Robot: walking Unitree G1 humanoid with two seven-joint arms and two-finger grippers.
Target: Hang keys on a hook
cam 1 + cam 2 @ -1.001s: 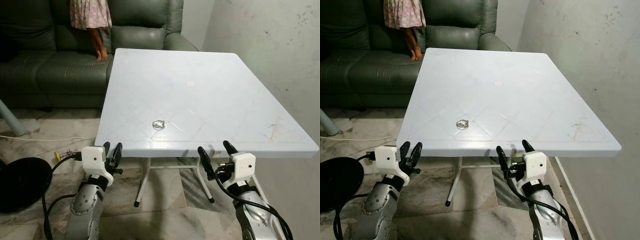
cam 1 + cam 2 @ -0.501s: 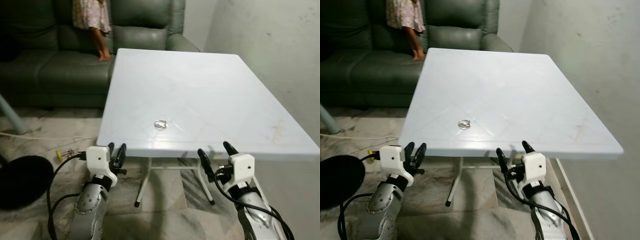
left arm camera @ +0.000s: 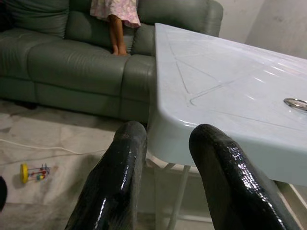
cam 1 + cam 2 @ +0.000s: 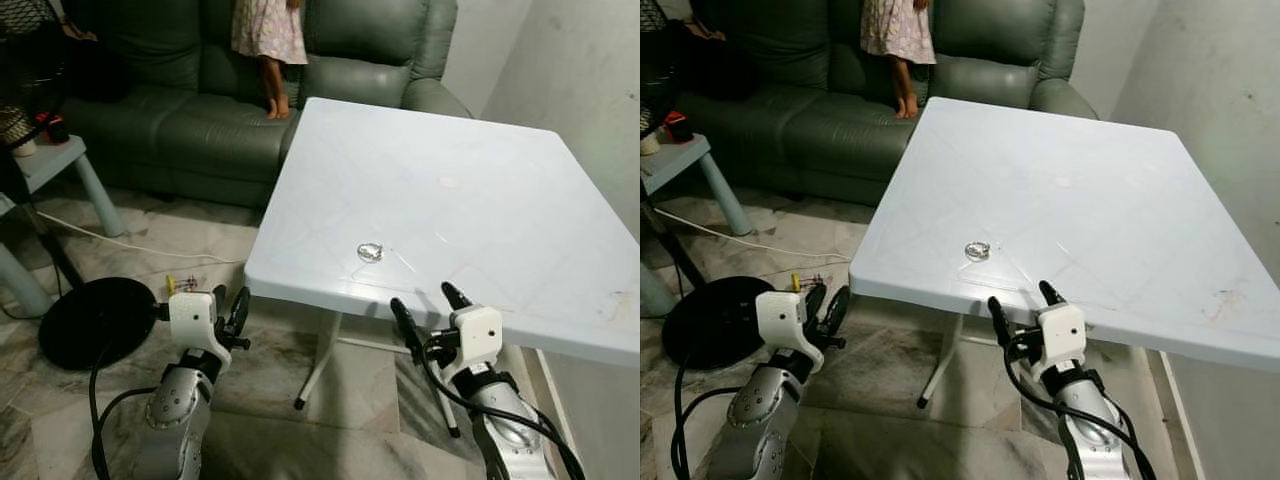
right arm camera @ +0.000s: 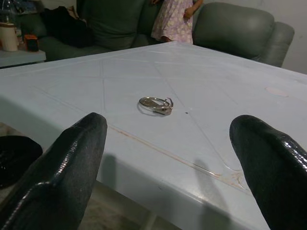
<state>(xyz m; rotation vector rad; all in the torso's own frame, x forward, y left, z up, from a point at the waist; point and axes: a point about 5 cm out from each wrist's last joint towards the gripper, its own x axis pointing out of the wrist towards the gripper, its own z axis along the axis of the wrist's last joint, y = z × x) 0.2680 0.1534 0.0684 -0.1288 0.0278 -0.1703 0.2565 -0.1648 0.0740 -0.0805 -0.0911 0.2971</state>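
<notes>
Right gripper (image 4: 432, 308) fingers spread wide, empty, held just above the near edge of the white table (image 4: 520, 200). Left gripper (image 4: 229, 303) fingers close together with a narrow gap, empty, beside the table's near left corner. Keys (image 4: 370, 252) lie on the table near the front edge, beyond the right gripper. Person (image 4: 268, 35) stands on the green sofa (image 4: 180, 120) behind.
</notes>
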